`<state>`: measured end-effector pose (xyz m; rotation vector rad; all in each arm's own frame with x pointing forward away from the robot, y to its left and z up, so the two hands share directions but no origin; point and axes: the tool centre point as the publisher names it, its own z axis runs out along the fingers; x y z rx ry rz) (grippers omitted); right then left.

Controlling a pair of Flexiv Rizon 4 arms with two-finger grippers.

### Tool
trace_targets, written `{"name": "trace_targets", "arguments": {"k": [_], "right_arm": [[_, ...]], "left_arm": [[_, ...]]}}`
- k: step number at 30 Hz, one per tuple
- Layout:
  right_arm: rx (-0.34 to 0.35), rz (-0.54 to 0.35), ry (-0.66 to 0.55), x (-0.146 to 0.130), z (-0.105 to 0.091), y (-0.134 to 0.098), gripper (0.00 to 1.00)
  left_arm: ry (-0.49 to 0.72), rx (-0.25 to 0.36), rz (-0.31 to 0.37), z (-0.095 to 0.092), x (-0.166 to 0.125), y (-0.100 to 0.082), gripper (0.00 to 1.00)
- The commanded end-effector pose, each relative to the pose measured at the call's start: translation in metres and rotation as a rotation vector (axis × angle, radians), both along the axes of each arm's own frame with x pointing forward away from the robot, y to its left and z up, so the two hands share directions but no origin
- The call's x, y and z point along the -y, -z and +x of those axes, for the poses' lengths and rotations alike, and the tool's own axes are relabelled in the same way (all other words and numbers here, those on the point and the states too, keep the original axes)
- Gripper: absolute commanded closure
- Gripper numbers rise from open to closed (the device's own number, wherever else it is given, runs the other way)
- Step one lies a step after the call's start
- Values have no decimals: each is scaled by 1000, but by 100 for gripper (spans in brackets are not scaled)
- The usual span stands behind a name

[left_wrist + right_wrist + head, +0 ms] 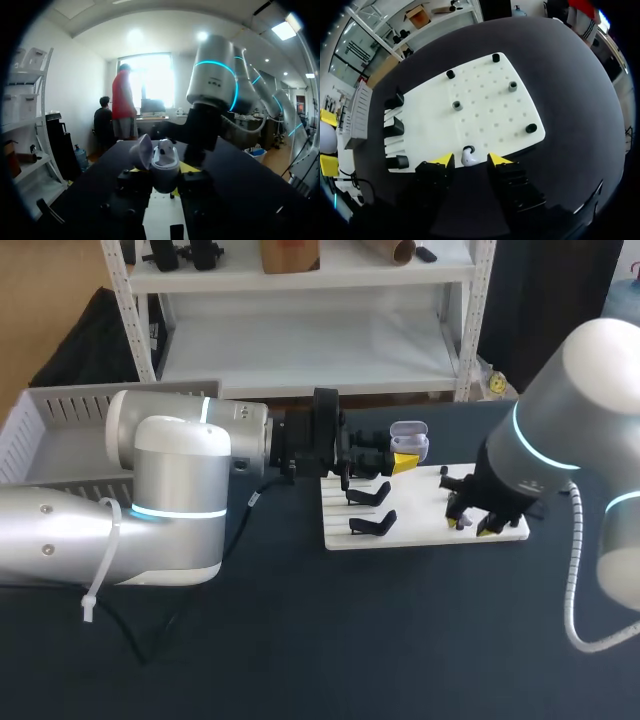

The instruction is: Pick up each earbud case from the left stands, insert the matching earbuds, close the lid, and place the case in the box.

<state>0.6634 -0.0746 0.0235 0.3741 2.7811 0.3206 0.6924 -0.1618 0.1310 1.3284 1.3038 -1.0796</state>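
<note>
Now left fingers (403,462) are clenching the open case (162,165) above the board (485,120); right fingers (442,161), partly closed, are straddling an earbud (468,156) on it.

text: none legible | labels: none legible | numbers: none legible | signs: none legible | views checked: head, both wrists

Holds the left arm (170,465) stretched level above the counter (400,640), wrist horizontal, with the left gripper (402,460) clamped on the open earbud case (165,161), one yellow-tipped finger against each side. Has the right arm (560,430) bent steeply down from the right, wrist aimed straight at the counter. Carries the right gripper (468,160) low, fingers spread with a clear gap between the yellow tips.
</note>
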Motion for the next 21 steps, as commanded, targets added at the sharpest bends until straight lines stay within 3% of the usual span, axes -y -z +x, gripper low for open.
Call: {"name": "trace_targets", "arguments": {"k": [1, 14, 21], "right_arm": [[-7, 0, -11, -1, 3, 1, 60], [-13, -1, -17, -3, 1, 4, 61], [-8, -4, -13, -2, 2, 2, 68]], "left_arm": [[-1, 0, 1, 1, 0, 0, 100], [-1, 0, 1, 1, 0, 0, 100], [-1, 0, 1, 1, 0, 0, 100]]}}
